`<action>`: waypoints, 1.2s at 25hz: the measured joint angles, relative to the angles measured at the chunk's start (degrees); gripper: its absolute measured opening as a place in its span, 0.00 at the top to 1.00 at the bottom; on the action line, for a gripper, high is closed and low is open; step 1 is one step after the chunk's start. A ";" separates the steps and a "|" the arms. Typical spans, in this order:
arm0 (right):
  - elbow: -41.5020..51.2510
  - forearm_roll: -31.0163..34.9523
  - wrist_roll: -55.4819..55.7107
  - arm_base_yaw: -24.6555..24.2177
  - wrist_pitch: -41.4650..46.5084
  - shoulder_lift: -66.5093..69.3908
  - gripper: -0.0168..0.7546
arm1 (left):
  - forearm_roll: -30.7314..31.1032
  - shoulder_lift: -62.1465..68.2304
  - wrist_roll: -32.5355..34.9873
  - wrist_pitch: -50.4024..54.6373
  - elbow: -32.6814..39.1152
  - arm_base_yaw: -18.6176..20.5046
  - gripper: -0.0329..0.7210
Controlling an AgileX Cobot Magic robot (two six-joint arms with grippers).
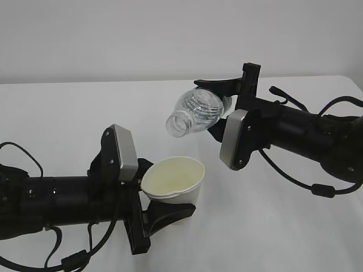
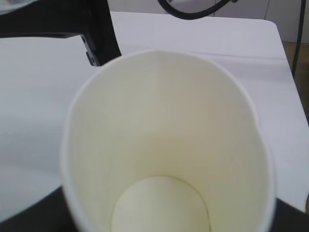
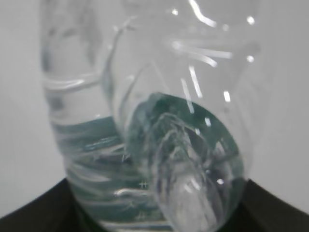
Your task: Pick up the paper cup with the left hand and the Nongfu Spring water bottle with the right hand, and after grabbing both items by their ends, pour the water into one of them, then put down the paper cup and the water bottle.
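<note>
White desk (image 1: 68, 107) carries nothing but the two arms above it. Right hand (image 1: 295, 133) extends from the right; its gripper (image 1: 218, 107) is clamped on the base end of the Nongfu Spring water bottle (image 1: 195, 113), which is tipped with its open neck pointing down-left, above and just right of the paper cup (image 1: 173, 184). Left hand (image 1: 68, 198) reaches from the left; its gripper (image 1: 153, 195) grasps the paper cup by its lower end, mouth tilted upward. Cup interior appears dry in the left wrist view. Water (image 3: 159, 188) is visible inside the bottle.
</note>
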 joint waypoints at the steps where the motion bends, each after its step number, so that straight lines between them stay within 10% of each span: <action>1: 0.00 0.00 -0.35 0.00 0.00 0.00 0.39 | -0.15 0.00 0.00 0.00 0.00 0.00 0.36; 30: 0.00 0.00 -8.52 0.00 0.00 0.00 0.39 | -1.89 0.00 0.90 0.00 0.00 0.00 0.37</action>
